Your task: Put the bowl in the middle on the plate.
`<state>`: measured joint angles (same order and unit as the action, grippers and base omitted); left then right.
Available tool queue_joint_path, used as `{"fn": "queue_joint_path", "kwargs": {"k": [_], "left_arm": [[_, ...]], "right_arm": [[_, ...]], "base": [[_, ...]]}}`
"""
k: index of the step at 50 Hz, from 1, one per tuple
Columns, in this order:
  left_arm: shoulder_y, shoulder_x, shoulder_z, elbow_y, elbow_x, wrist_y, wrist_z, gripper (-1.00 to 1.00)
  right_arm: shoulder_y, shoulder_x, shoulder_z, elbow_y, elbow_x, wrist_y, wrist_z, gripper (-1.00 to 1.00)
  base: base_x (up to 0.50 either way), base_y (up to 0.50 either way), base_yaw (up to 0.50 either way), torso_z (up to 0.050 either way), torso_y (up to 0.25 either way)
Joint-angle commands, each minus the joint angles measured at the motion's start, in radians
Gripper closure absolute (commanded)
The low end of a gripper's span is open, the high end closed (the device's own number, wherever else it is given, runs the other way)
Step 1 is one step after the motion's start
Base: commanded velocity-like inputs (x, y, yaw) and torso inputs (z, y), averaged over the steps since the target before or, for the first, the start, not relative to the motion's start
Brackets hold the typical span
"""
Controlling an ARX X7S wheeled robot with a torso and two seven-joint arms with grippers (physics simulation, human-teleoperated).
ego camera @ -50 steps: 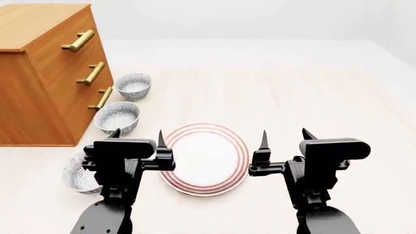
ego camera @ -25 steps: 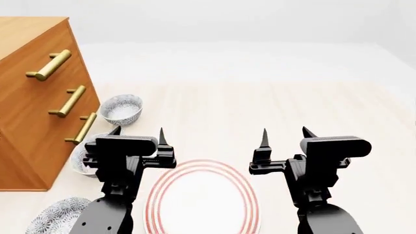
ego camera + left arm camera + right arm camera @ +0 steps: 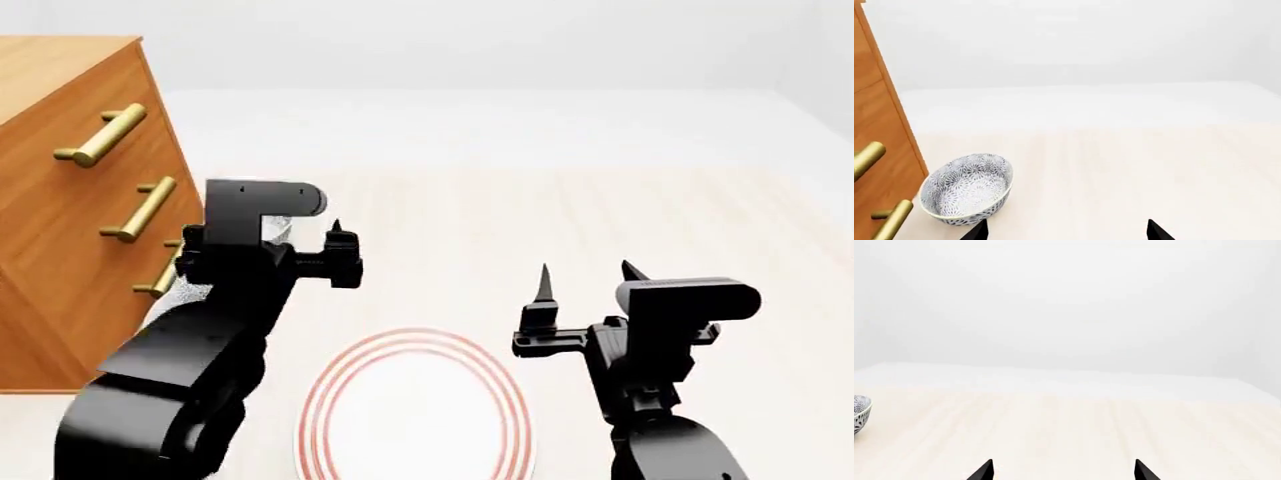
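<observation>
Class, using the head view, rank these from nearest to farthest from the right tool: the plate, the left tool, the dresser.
1. The plate, just beside the right tool, toward the robot's left and lower in the view.
2. The left tool, across the plate on the robot's left, raised.
3. The dresser, at the far left edge, beyond the left tool.

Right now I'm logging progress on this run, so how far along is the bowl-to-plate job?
Nothing is done yet: the wide white plate with red concentric rings sits bare. In hand: the left tool is open and raised toward the wooden drawer cabinet, with one small white floral ceramic bowl just ahead of it; whether that is the middle bowl is unclear. The right tool is open, holding nothing. Left: grasp, carry, place.
</observation>
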<state>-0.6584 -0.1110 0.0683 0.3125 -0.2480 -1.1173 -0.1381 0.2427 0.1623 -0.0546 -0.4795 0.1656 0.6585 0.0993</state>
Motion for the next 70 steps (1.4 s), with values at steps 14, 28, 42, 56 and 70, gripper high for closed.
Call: {"fn": "queue_joint_path", "kwargs": {"k": [14, 28, 42, 56, 70], "left_arm": [[-0.436, -0.037, 0.123, -0.553, 0.004, -0.265, 0.011, -1.0], [-0.464, -0.046, 0.162, -0.696, 0.017, -0.203, 0.025, -1.0], [-0.488, -0.05, 0.146, -0.826, 0.028, -0.217, 0.0, -1.0], [-0.48, -0.059, 0.149, -0.9, 0.036, -0.193, -0.011, -1.0], [-0.488, -0.049, 0.168, -1.048, 0.04, -0.105, 0.009, -1.0]], "right_arm": [[0.0, 0.015, -0.01, 0.02, 0.015, -0.004, 0.011, -1.0], [0.005, 0.022, -0.012, 0.022, 0.03, 0.005, 0.015, -1.0], [-0.003, 0.027, -0.017, 0.047, 0.035, -0.018, 0.02, -1.0], [-0.001, 0.031, -0.022, 0.068, 0.042, -0.028, 0.025, -1.0], [-0.004, 0.035, -0.026, 0.071, 0.049, -0.031, 0.033, -1.0]], "base": [[0.0, 0.0, 0.0, 0.0, 0.0], [0.0, 0.0, 0.0, 0.0, 0.0], [0.0, 0.0, 0.0, 0.0, 0.0], [0.0, 0.0, 0.0, 0.0, 0.0], [0.0, 0.0, 0.0, 0.0, 0.0]]}}
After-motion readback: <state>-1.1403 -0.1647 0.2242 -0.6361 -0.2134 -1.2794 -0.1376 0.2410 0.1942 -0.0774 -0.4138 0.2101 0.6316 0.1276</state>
